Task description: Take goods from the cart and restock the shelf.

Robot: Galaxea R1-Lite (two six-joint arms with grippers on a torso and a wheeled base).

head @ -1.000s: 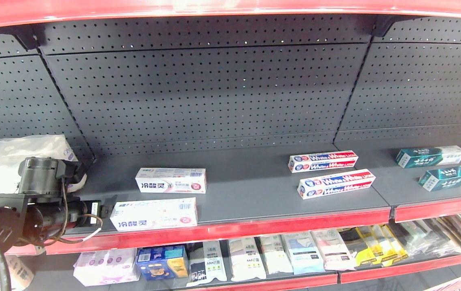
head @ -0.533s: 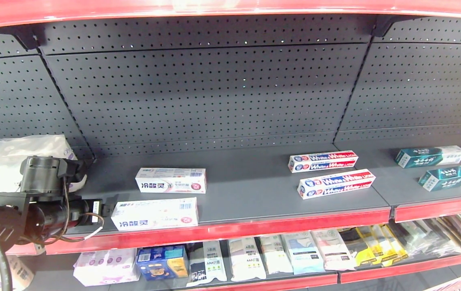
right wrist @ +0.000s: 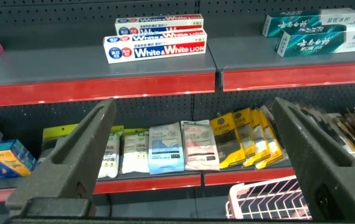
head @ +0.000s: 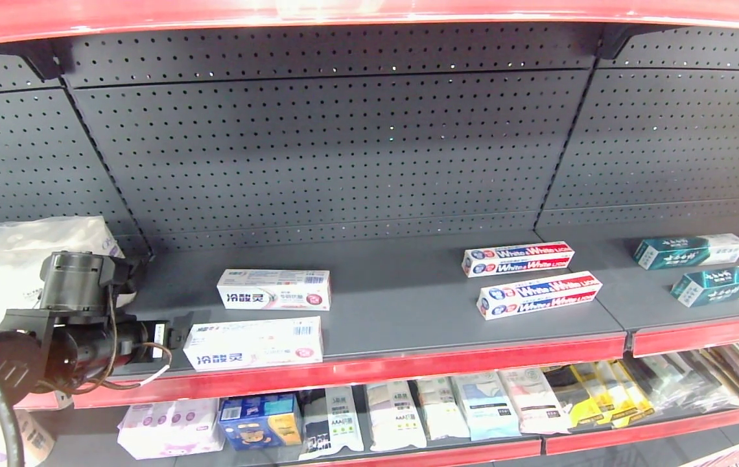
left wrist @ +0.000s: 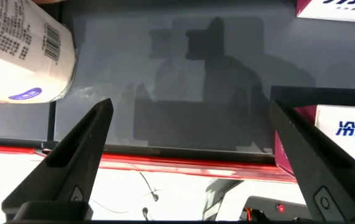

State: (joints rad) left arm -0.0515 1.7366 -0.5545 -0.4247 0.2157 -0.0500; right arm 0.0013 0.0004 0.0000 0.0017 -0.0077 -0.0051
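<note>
Two white toothpaste boxes lie on the grey shelf (head: 408, 305): one at the front edge (head: 254, 342), one behind it (head: 273, 289). My left gripper (head: 172, 329) sits at the front box's left end, low over the shelf. In the left wrist view the left gripper (left wrist: 190, 106) is open, and the front box (left wrist: 352, 134) lies against one finger (left wrist: 308, 162). My right gripper (right wrist: 193, 102) is open and holds nothing, back from the shelves. The pink cart basket (right wrist: 271, 199) lies below it.
A white tissue pack (head: 26, 259) lies on the shelf behind the left arm. Two red-and-white boxes (head: 538, 295) lie mid-right, and teal boxes (head: 690, 250) farther right. The lower shelf (head: 408, 415) holds several packets. The pegboard back wall (head: 343, 149) is bare.
My left arm has moved a little to the right. The front white box has slid slightly right along the shelf edge with it.
</note>
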